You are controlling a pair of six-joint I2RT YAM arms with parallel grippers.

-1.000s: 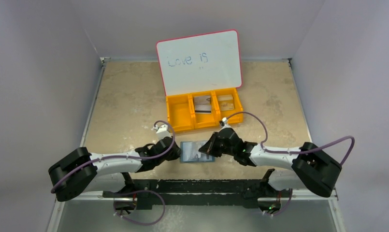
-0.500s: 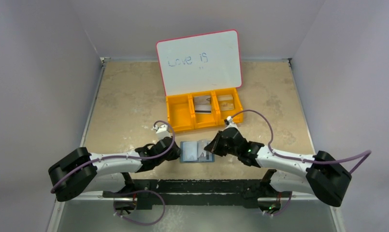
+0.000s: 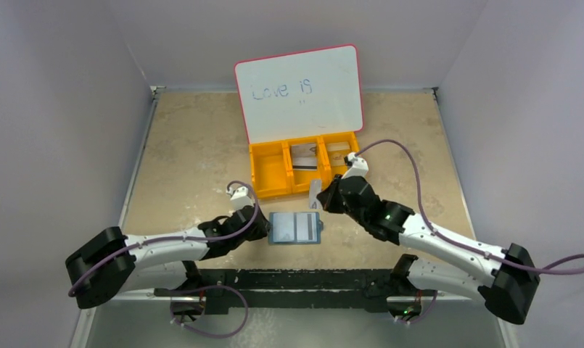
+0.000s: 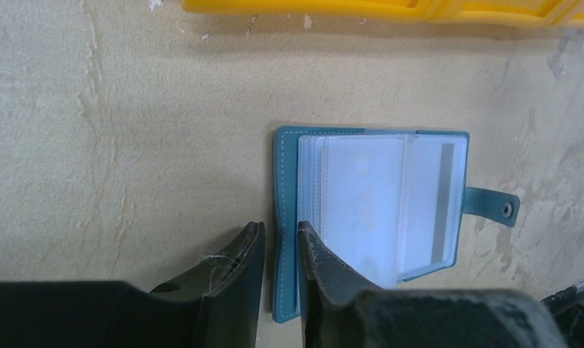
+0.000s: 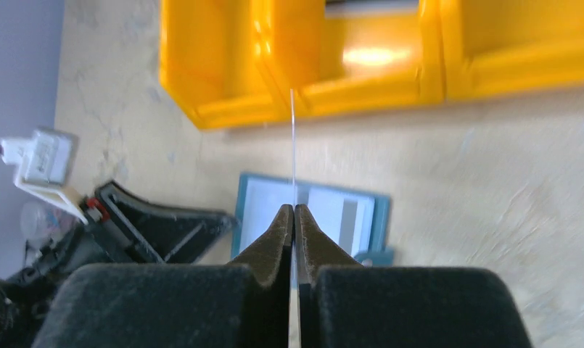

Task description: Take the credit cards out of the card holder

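Note:
The teal card holder [image 3: 296, 227] lies open on the table, its clear pockets [image 4: 361, 203] facing up, a card with a grey stripe [image 4: 445, 203] inside, the snap tab [image 4: 495, 206] at the right. My left gripper [image 4: 280, 235] sits at the holder's left edge, narrowly open. The teal cover edge runs between its fingers, with a sliver of gap on one side. My right gripper [image 3: 323, 199] is shut on a thin greyish credit card [image 3: 315, 193], raised just in front of the orange bin. In the right wrist view that card [image 5: 293, 145] appears edge-on above the holder [image 5: 310, 210].
The orange three-compartment bin [image 3: 289, 190] stands behind the holder, with cards in its middle [image 3: 303, 158] and right [image 3: 339, 152] compartments. A pink-rimmed whiteboard [image 3: 299, 90] leans behind it. Grey walls enclose the table on both sides.
My right gripper drew a card out of the holder and carried it up and back toward the bin. My left jaws parted slightly off the cover edge. The holder stayed flat.

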